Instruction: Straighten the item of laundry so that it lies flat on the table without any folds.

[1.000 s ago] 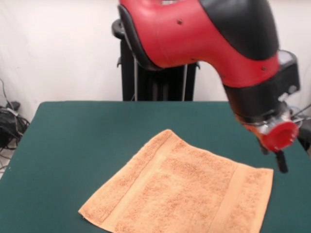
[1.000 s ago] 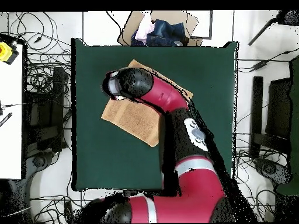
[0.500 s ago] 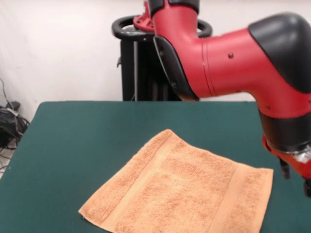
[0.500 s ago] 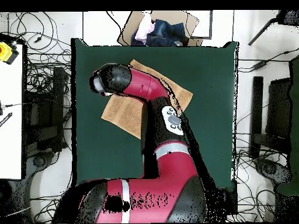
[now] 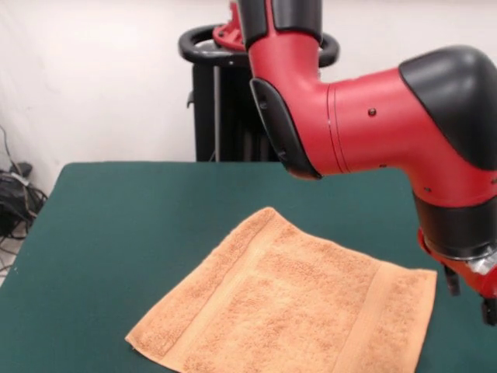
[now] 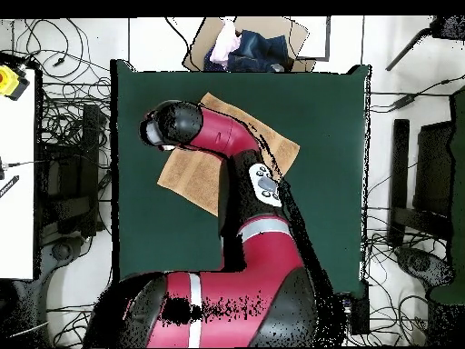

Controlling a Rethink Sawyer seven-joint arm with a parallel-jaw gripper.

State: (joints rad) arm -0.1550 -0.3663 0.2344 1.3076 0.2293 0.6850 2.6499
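Observation:
The item of laundry [image 5: 287, 311], a light orange-tan terry towel, lies spread out at an angle on the dark green table [image 5: 140, 217], with flat woven bands near two of its ends. No fold shows in the front view. My gripper [image 5: 470, 297] hangs at the right edge of that view, just past the towel's right corner and low over the table. It is open and holds nothing. From overhead the arm's wrist [image 6: 168, 127] covers the gripper and the middle of the towel [image 6: 191, 177].
A cardboard box of clothes [image 6: 245, 45] sits just beyond one table edge [image 6: 336, 136]. Cables [image 5: 12, 194] lie on the floor around the table. A white side surface with a yellow object [image 6: 9, 82] stands apart from it.
The gripper has swung outward and lower, from above the towel's corner to beside it. The arm's upper links have turned. The towel has not moved.

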